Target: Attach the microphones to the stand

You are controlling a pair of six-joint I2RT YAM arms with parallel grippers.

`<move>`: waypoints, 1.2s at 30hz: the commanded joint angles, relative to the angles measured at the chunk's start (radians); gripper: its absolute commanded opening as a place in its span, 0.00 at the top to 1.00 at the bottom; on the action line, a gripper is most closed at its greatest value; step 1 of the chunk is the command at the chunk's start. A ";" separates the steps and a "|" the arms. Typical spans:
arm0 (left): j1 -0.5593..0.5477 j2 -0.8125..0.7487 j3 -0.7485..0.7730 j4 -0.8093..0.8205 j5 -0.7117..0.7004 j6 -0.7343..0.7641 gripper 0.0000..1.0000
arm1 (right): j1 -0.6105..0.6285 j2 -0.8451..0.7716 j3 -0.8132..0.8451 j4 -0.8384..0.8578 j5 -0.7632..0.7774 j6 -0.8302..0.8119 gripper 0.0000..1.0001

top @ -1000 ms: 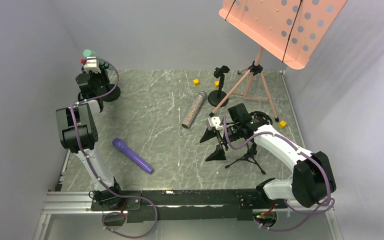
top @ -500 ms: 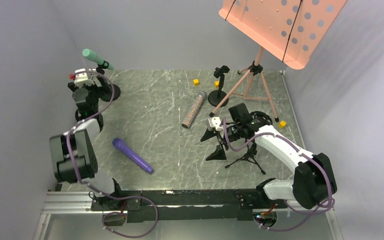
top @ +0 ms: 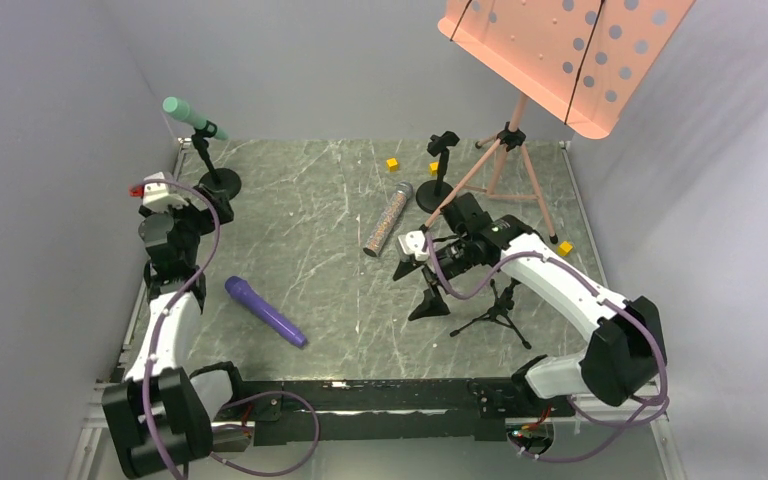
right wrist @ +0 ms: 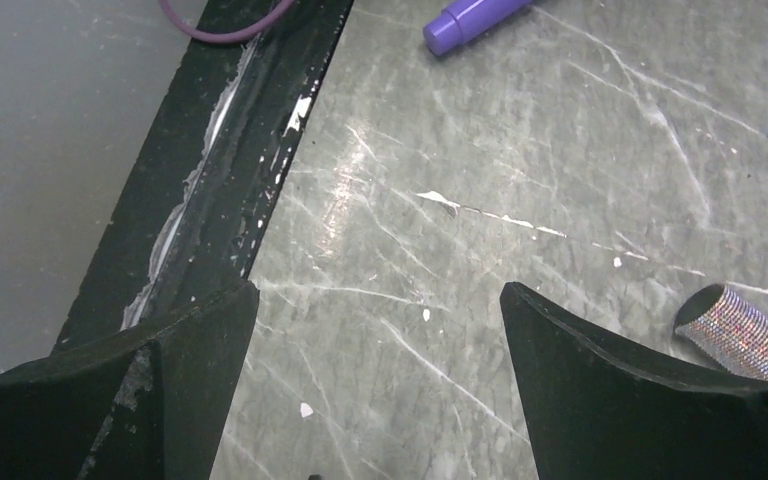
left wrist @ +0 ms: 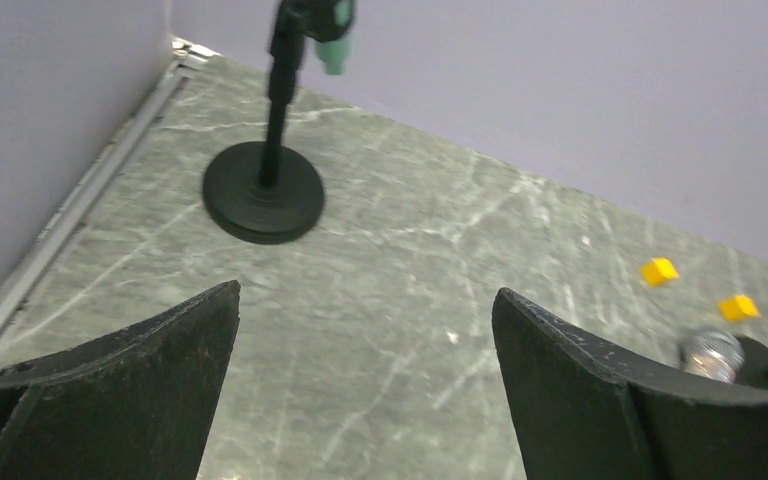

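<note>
fingers point(right wrist: 640, 400) spread (wide) | purple microphone point(right wrist: 470, 18) top edge | glittery microphone point(right wrist: 750, 335) right edge

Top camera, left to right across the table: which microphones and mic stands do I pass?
teal-green microphone, already mounted → purple microphone, lying flat → glittery microphone, lying flat → empty round-base stand → black tripod stand

Place: robot lab test cell
Walls: plain grey panels point(top: 40, 120) close round three sides of the table point(top: 310, 220)
Mount: black rail point(top: 390, 395) on the table's near edge, left arm point(top: 165, 335) and right arm point(top: 560, 285) rising from it
Wiring: purple cable point(top: 310, 430) loose below that edge
Props: purple mic point(top: 265, 312) lying on the table, music stand point(top: 570, 50) at its far right
</note>
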 commanded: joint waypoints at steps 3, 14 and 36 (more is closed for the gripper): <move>-0.001 -0.163 -0.009 -0.147 0.247 -0.066 0.01 | 0.040 0.053 0.224 -0.273 0.093 -0.081 0.01; 0.001 -0.282 0.054 -0.522 0.586 0.036 0.01 | 0.039 -0.086 0.443 -0.110 0.491 0.451 0.00; -0.045 -0.351 0.002 -0.558 0.670 0.022 0.01 | -0.457 -0.278 0.487 -0.338 0.801 0.736 0.60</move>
